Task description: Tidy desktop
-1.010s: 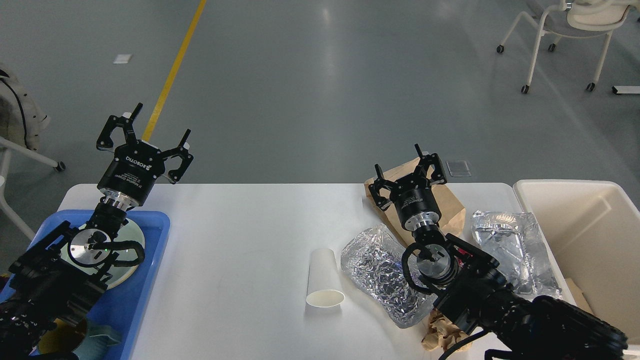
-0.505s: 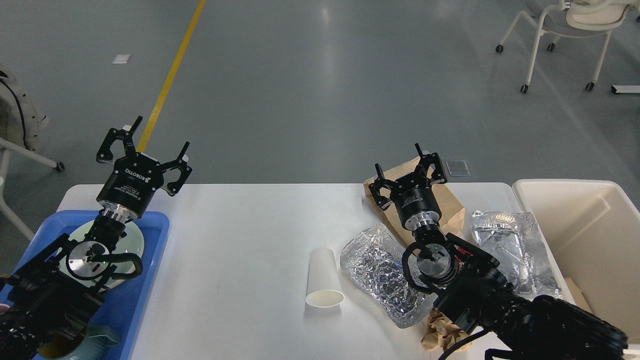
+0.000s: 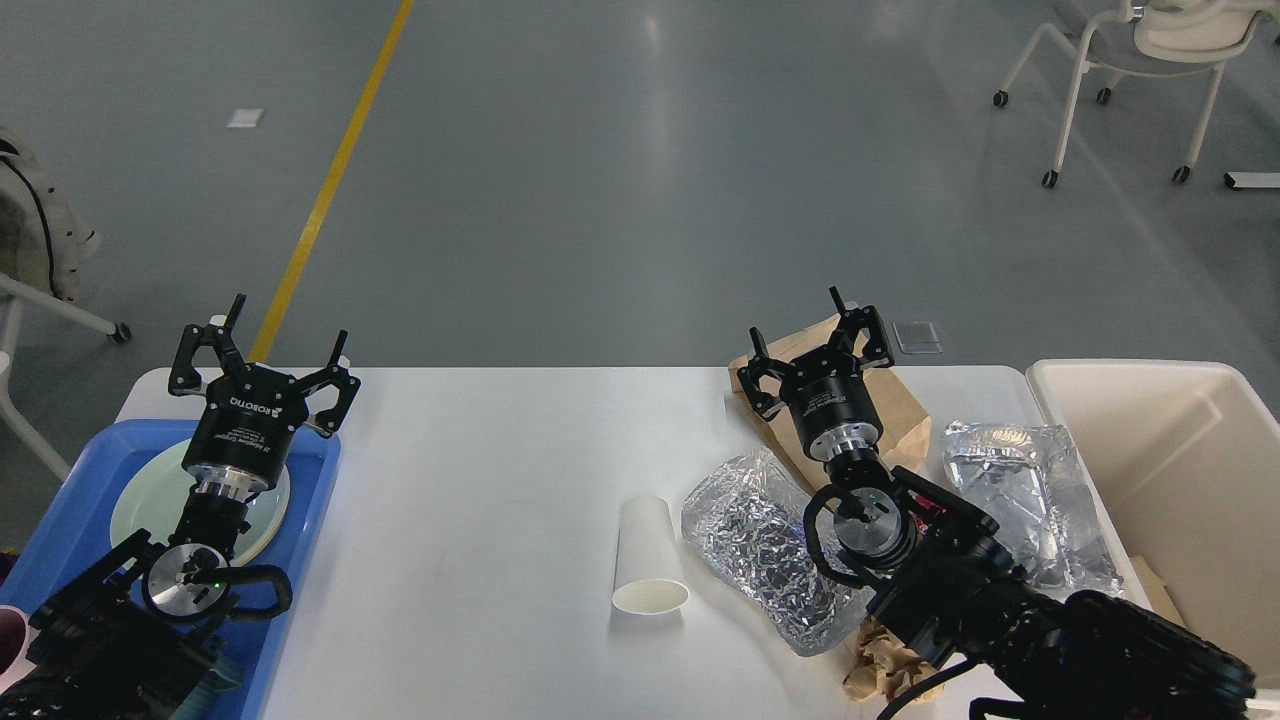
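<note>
Centrally, the desktop (image 3: 480, 470) is spanning the view, bearing a paper cup (image 3: 648, 555) lying on its side, two foil packs (image 3: 765, 545) (image 3: 1025, 490), a brown bag (image 3: 900, 410) and a blue tray (image 3: 300, 520) holding a plate (image 3: 135, 500). Left gripper (image 3: 262, 352) is hovering over the tray's far edge, fingers spread, holding nothing. Right gripper (image 3: 815, 335) is hanging above the bag, also spread and empty. A cream bin (image 3: 1180, 450) is standing at right.

Head-height view, forward-down over desktop (image 3: 520, 480)
</note>
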`<state>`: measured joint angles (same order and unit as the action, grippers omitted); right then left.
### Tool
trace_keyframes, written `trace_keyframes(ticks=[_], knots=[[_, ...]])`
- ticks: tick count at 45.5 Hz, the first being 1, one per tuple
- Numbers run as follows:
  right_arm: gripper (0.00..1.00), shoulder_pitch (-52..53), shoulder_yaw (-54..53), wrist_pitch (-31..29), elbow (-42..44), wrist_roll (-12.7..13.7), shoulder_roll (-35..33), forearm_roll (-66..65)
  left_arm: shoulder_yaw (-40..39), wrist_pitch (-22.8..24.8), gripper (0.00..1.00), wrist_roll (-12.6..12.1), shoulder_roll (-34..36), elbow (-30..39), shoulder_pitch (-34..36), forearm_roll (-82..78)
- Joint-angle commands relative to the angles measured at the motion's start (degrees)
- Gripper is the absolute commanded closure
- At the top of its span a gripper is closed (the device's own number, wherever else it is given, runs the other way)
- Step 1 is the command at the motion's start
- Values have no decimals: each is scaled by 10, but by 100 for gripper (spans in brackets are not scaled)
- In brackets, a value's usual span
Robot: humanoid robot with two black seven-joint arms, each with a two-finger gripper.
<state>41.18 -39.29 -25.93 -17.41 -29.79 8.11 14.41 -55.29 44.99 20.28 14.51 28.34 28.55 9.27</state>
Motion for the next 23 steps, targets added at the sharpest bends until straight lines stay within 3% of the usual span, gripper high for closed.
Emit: trace_keyframes(ticks=[1,23], knots=[[0,0,0,0,0,0,1,0,-3,0,0,-1,-2,-10,3,0],[0,0,0,0,0,0,0,0,-15,9,0,-1,-4,-10,-3,-1]])
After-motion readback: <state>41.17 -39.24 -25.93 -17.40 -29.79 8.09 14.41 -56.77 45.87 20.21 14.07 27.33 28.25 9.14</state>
